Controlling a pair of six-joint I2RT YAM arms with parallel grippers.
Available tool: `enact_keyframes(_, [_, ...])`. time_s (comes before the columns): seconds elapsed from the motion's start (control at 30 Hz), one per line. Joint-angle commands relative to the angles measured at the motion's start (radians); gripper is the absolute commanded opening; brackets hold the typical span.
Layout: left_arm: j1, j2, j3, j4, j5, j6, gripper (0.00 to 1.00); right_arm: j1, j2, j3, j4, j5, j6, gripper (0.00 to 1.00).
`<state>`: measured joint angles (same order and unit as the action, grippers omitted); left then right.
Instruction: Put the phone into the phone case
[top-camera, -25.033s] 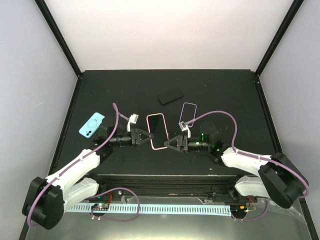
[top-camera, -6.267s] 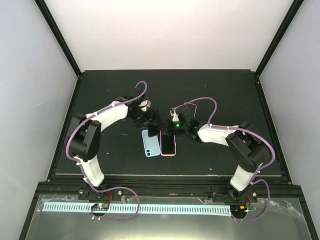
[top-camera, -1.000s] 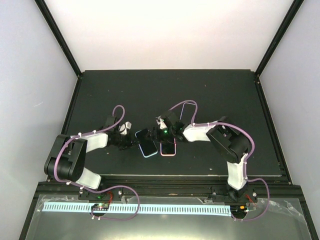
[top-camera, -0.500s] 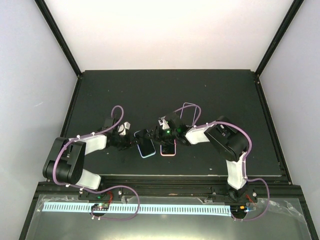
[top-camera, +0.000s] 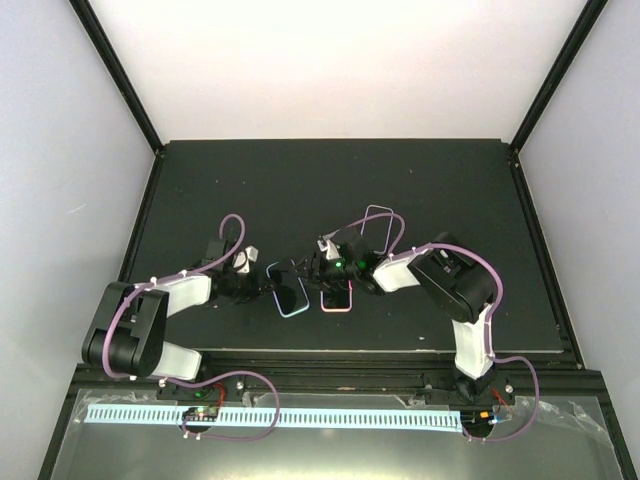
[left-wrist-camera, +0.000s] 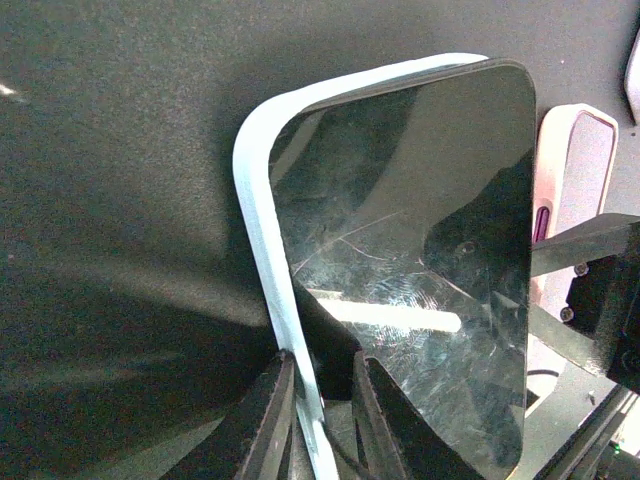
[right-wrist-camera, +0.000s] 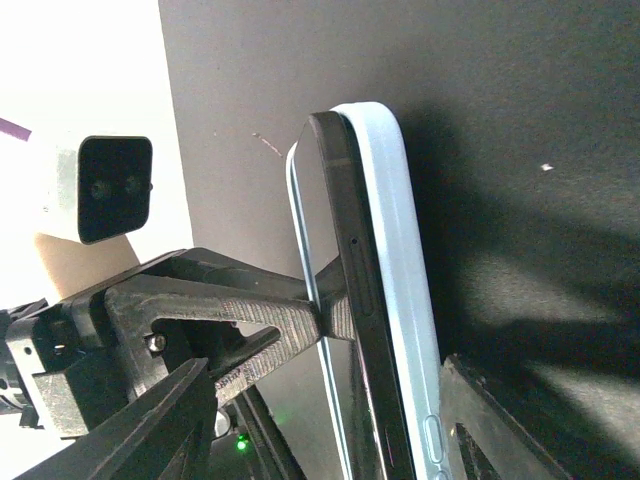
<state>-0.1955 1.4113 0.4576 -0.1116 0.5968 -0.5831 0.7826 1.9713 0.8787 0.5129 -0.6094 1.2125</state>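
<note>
The black phone (top-camera: 291, 291) lies glass up in the light blue phone case (top-camera: 293, 313) near the table's front middle. In the left wrist view the phone (left-wrist-camera: 420, 230) fills most of the case (left-wrist-camera: 255, 200), and my left gripper (left-wrist-camera: 322, 358) is shut on the case's near rim. In the right wrist view the phone's edge (right-wrist-camera: 345, 260) stands slightly proud of the case (right-wrist-camera: 395, 250). My right gripper (right-wrist-camera: 325, 368) is open, with a finger on each side of phone and case; from above it (top-camera: 305, 272) sits at their right edge. The left gripper (top-camera: 268, 285) is at their left.
A pink-rimmed case (top-camera: 337, 298) lies just right of the phone, under the right wrist, and shows in the left wrist view (left-wrist-camera: 580, 165). A clear purple-rimmed case (top-camera: 378, 224) lies behind the right arm. Both arms' purple cables arch over the mat.
The phone and case have shifted slightly left and toward the front with the left gripper. The right gripper is still at the phone's right edge.
</note>
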Motion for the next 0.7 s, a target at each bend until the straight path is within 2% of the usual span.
enact_keyframes(0.0, [-0.015,-0.028,0.004,-0.056,0.017,0.028,0.17,0.026,-0.004,0.006,0.153,-0.102,0.033,0.62])
enact_keyframes(0.37, [-0.009,-0.075,-0.015,-0.071,-0.031,0.021,0.17,0.028,-0.011,0.016,0.149,-0.140,0.023,0.62])
enact_keyframes(0.53, [-0.007,-0.084,-0.025,-0.080,-0.046,0.025,0.17,0.034,-0.006,0.045,0.072,-0.147,-0.017,0.62])
enact_keyframes(0.67, [-0.004,-0.104,-0.034,-0.093,-0.066,0.029,0.17,0.034,0.001,0.055,0.060,-0.167,-0.025,0.57])
